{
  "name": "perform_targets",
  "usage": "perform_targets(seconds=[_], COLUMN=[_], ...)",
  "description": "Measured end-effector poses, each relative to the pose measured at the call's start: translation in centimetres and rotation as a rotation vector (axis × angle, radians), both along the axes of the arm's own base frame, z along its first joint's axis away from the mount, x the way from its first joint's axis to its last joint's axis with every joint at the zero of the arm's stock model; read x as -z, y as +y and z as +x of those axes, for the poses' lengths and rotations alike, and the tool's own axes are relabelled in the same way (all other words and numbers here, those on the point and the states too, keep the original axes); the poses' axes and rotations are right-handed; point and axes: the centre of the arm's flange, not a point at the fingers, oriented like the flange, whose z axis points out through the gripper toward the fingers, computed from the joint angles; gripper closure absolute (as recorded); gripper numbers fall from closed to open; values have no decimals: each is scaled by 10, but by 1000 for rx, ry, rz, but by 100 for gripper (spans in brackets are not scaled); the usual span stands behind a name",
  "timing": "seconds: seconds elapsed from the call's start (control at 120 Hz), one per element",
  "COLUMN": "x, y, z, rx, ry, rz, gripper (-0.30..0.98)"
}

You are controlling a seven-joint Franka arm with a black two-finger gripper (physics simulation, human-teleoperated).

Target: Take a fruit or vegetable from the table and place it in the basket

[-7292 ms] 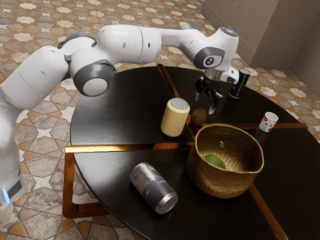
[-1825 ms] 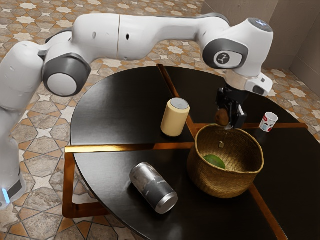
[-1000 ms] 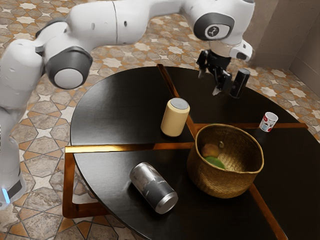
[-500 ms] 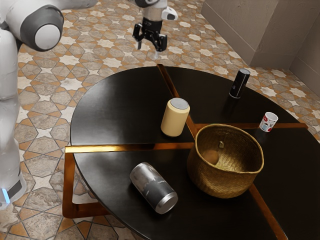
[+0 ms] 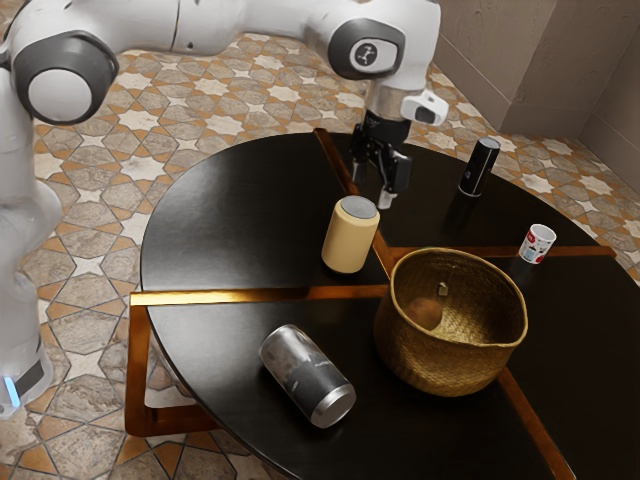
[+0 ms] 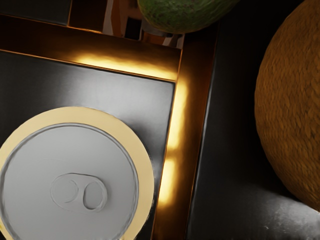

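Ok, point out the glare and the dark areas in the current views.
Exterior view: golden glare on the brown strip, a soft sheen on the black tabletop, shade inside the basket around the brown fruit. Wrist view: strong yellow glare along the strips, whitish sheen on the tabletop beside the yellow can, the green fruit dim.

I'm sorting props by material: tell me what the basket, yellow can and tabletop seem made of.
The basket looks like woven straw or rattan, matte, with its weave visible. The yellow can seems to be painted metal, satin, judging by its grey pull-tab lid. The tabletop is smooth and glossy black, perhaps lacquer or glass, given its soft reflections.
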Motion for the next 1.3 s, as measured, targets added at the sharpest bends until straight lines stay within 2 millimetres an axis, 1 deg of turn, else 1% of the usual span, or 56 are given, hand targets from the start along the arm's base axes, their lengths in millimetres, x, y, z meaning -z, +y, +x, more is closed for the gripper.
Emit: perform_targets(seconds=[0.067,0.192,0.225,0.267,0.333,0.408,0.492,0.567,0.675,0.733,0.783,0.858,0.9,0.975,1.083,1.242,1.3], x=[1,8,12,14,15,20,25,25,22,23,27,38,45,57,65,82,86], y=[-26,-85,-95,-99,-97,-92,-80,-70,-52,-38,-30,-21,-17,-17,-20,-23,-23], z=[0,-3,-3,-1,8,26,43,56,90,101,111,126,131,138,139,141,141], rx=[44,139,154,159,148,125,95,72,39,26,16,11,9,12,19,26,26], ry=[0,8,10,4,-20,-50,-80,-115,-157,-161,-161,-146,-132,-108,-81,-42,-35], rz=[1,14,21,32,55,90,118,138,147,130,130,116,111,111,108,108,108], gripper=[0,0,0,0,0,0,0,0,1,1,1,1,2,3,3,2,2])
